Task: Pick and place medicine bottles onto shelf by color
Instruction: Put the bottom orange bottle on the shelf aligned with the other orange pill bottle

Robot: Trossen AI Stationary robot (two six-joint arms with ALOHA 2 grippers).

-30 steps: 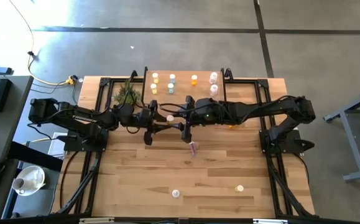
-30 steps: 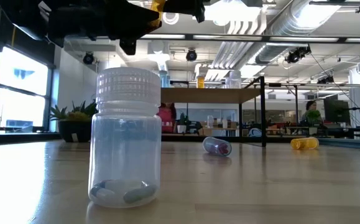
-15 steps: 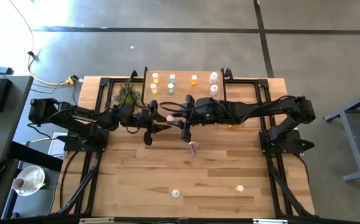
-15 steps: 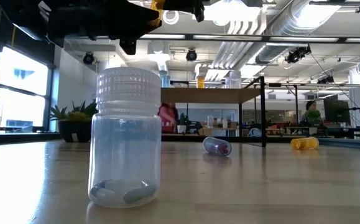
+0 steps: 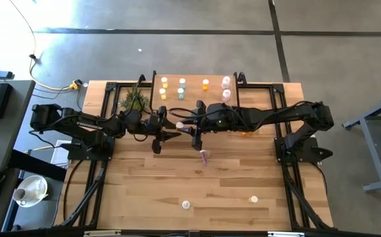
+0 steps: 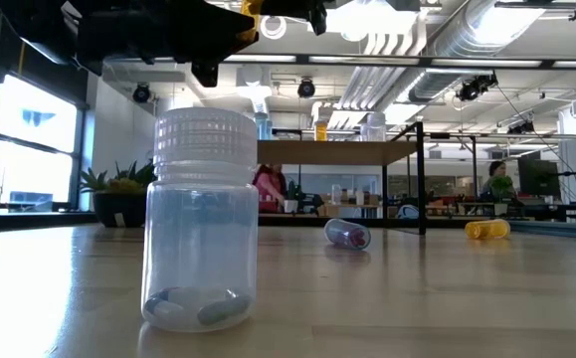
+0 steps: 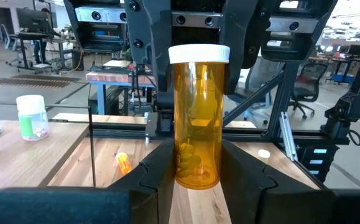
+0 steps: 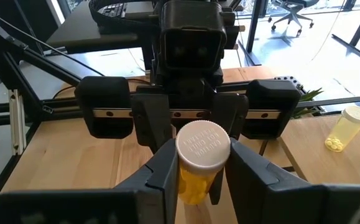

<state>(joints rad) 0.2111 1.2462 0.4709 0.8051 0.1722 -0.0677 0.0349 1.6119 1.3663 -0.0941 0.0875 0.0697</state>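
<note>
An orange medicine bottle [image 7: 198,118] with a white cap [image 5: 179,124] stands upright in the air above the table's middle. My left gripper [image 7: 197,180] is shut on its lower part. My right gripper [image 8: 203,177] faces it from the other side, shut on its top. The shelf [image 5: 193,89] at the far edge carries yellow, blue, orange and pinkish bottles standing on their bases. Loose on the table are a pinkish bottle on its side [image 5: 204,157], a clear one [image 6: 200,219] standing and a yellow one [image 5: 253,199]. My left gripper pinches the orange bottle's lower body [image 7: 195,171] between its two fingers [image 7: 155,180], one on each side. The fingers come level from the table's left. The bottle stands upright, clear of the table. My right gripper has the bottle's cap end [image 8: 203,148] between its two fingers [image 8: 167,167], one on each side. It comes from the table's right, slanting slightly down. In the left wrist view its fingers [image 7: 150,56] flank the cap and upper body.
A small green plant [image 5: 133,100] stands left of the shelf. Another orange bottle [image 5: 246,133] lies partly under my right arm. The near half of the table holds only the loose bottles. Black frame rails run along both table sides.
My right gripper has shut on the top of the orange bottle, and both arms have stayed where they were. The bottle has kept its place between the two grippers.
</note>
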